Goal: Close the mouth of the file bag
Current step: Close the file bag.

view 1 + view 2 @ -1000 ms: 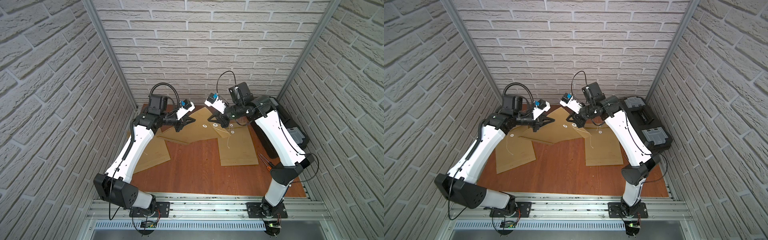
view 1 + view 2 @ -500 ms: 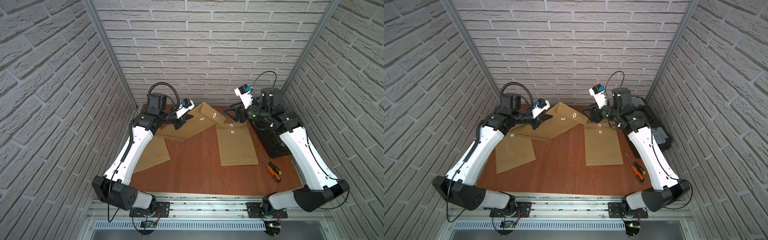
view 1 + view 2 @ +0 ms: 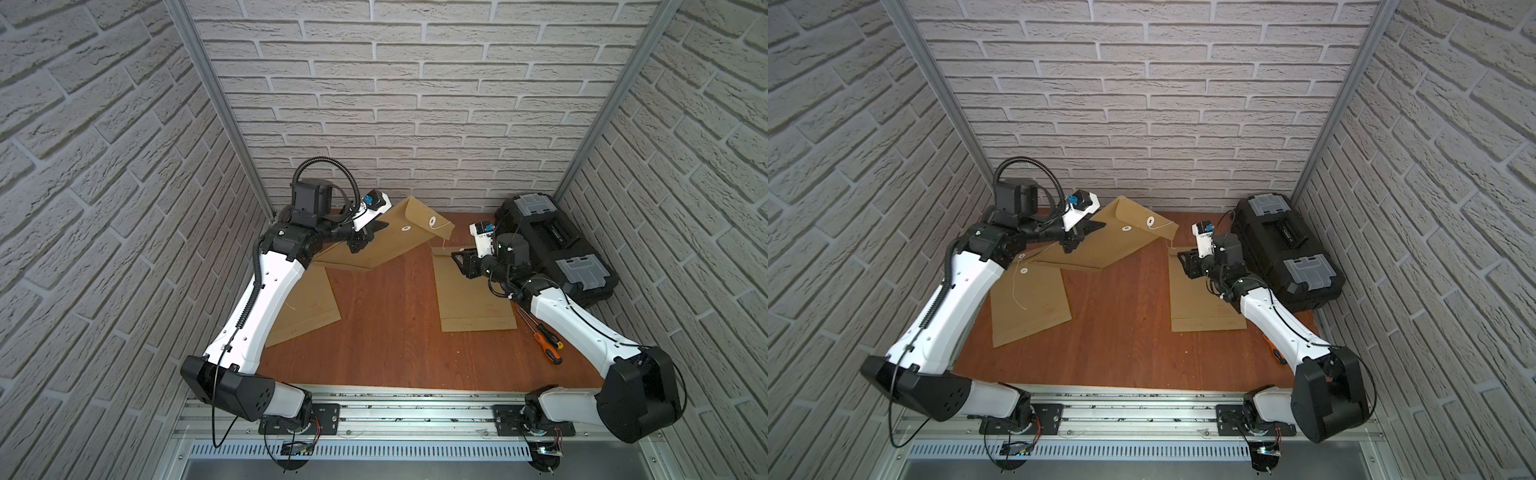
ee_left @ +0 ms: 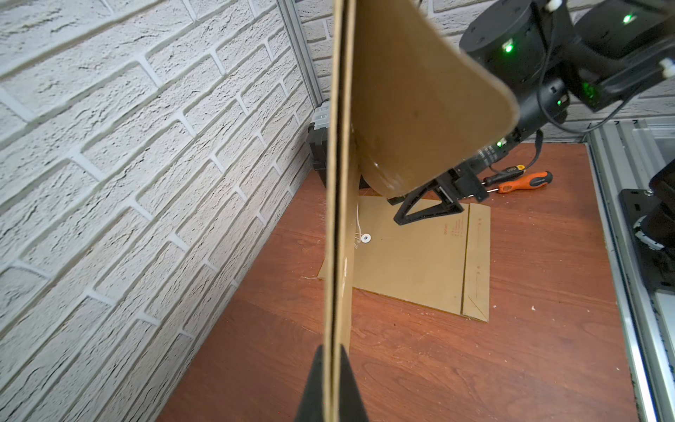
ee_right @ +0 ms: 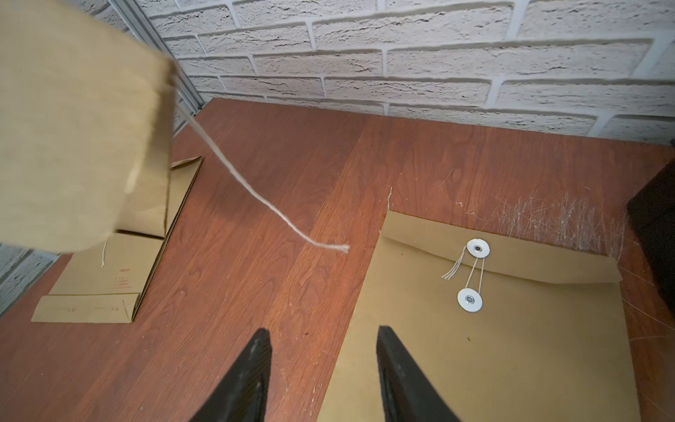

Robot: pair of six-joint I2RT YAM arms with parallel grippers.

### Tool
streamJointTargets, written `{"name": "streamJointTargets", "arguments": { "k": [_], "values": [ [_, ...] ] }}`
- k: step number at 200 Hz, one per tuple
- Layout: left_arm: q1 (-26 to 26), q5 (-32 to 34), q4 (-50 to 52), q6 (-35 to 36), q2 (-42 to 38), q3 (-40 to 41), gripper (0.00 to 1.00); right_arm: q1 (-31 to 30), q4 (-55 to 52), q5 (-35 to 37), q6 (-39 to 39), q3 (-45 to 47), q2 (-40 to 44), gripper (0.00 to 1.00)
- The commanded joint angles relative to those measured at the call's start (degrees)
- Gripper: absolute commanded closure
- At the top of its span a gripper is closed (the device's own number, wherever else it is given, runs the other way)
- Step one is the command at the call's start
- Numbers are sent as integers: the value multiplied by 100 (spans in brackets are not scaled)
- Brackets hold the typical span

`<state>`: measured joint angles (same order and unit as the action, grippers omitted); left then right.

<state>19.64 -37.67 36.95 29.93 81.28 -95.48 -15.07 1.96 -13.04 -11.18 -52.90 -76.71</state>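
String is what this step turns on. Your left end effector (image 4: 331, 352) is pressed together on the edge of the held file bag (image 3: 390, 245), which stands lifted and tilted above the back of the worktop (image 3: 386, 328), left of centre and near the rear wall. Its string (image 5: 255, 190) hangs free from the far corner, wound around nothing. In the left wrist view the flap (image 4: 420, 91) curls away from the body of the bag, so I judge the mouth not yet closed.

Your right end effector (image 5: 323, 336) is spread with nothing between its fingers. It hovers low over the far edge of the tied file bag (image 5: 493, 347), which lies flat on the worktop with its cord already looped between its two buttons; that one looks finished. A third file bag (image 3: 1030, 299) lies flat beneath the left arm.

The next move, as I read it, calls for the right end effector to catch the loose end of the string, press the flap down, and wind the string around the white discs (image 3: 432, 220) on the held file bag. The string is thin and swinging free, so you will need a careful pinch.

Some things are hard to make out:
- In both top views the wrist camera covers the left fingers.
- The right wrist view shows the held file bag only as a blurred, cut-off corner.
- Whether anything is inside it, I cannot tell.
- The left arm hides part of the third file bag.

A toolbox (image 3: 552, 249) and a screwdriver (image 3: 546, 345) sit at the right, clear of the work.
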Motion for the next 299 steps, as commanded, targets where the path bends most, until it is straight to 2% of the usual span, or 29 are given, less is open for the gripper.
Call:
{"name": "streamJointTargets", "arguments": {
  "k": [1, 31, 114, 198, 258, 277, 299],
  "values": [
    [62, 38, -69, 104, -90, -223, 100, -30, 1793, 56, -214, 227, -168, 49],
    [93, 49, -30, 75, -114, -286, 100, -49, 2387, -11, -392, 302, -476, 48],
    [187, -4, -13, 4, -143, -378, 100, -156, 2799, -41, -481, -69, -1068, 49],
    [189, 58, -64, -102, -151, -372, 100, -215, 3046, -215, -856, -225, -1309, 50],
    [183, 342, -152, -239, -136, -359, 100, -264, 3096, -378, -1097, -324, -1345, 49],
    [172, 394, -170, -295, -136, -351, 100, -260, 3098, -152, -1252, -251, -1340, 53],
    [170, 435, -155, -317, -157, -331, 100, -242, 2877, 124, -1295, -285, -1356, 63]
  ]
}}
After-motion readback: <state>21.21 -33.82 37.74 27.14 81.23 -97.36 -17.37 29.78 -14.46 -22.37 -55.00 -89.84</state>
